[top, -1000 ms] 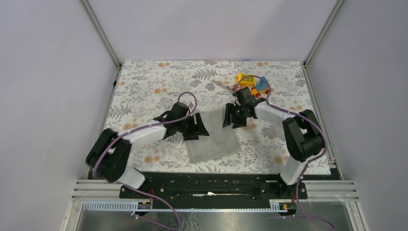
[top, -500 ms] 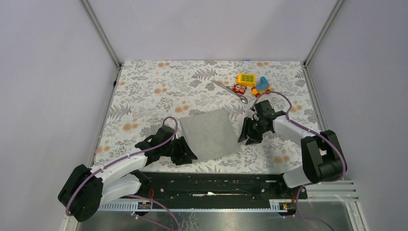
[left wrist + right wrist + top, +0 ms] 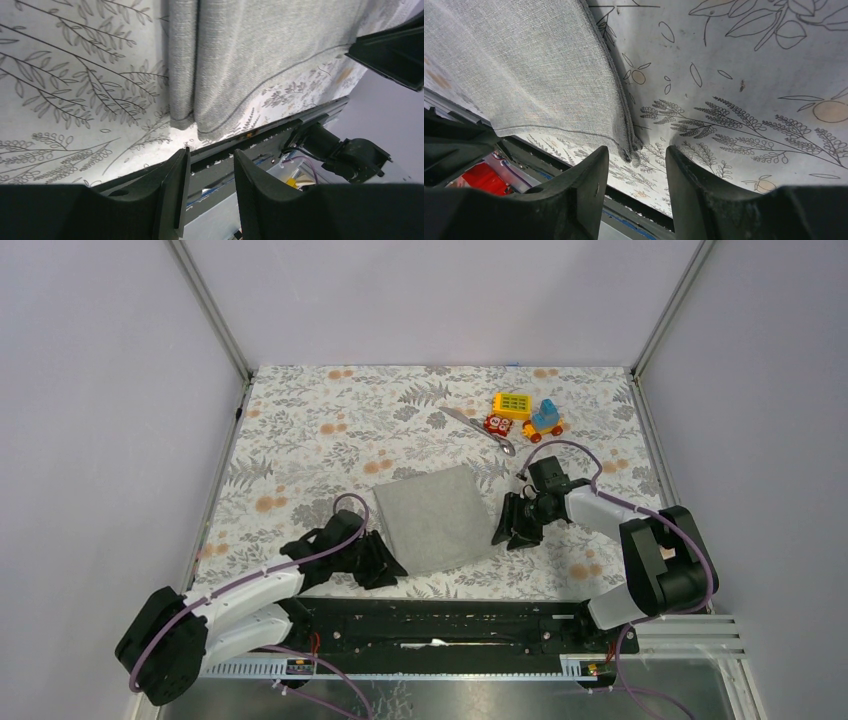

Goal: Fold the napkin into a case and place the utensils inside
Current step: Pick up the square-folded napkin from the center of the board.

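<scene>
- floral bench (image 3: 300, 430), grey napkin (image 3: 432, 515) lying centre frame.
- left pincer (image 3: 385, 562) at its lower-left corner, apart, empty.
- right pincer (image 3: 508, 530) at its lower-right corner, likewise apart.

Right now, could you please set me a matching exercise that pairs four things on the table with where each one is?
Things:
1. napkin
2. spoon
3. yellow block
4. right arm's fingers

Places:
A. at the napkin's near right corner
B. farthest back, beside the blue toy
C. lying flat in the middle of the tablecloth
D. lying slantwise right by the red block

Pairs: 1-C, 2-D, 3-B, 4-A
</scene>
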Available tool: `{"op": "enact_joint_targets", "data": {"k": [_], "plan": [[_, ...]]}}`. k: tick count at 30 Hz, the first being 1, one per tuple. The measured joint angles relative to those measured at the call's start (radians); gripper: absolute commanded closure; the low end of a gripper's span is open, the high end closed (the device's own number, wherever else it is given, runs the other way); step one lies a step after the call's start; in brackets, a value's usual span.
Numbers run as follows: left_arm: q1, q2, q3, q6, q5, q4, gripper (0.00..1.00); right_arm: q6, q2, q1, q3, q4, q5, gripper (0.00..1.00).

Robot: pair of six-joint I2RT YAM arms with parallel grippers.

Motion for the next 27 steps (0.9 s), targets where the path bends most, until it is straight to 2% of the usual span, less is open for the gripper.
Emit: {"op": "enact_joint_targets", "data": {"k": [16, 27], "plan": [[0.0, 0.099, 0.0, 0.005, -0.043, 0.033, 0.61, 0.002, 0.015, 0.0, -0.031, 0.047, -0.06, 0.58], [-0.011, 0.075, 0.003, -0.003, -0.045, 0.041, 0.58, 0.002, 0.015, 0.0, -0.042, 0.049, -0.077, 0.61]]}}
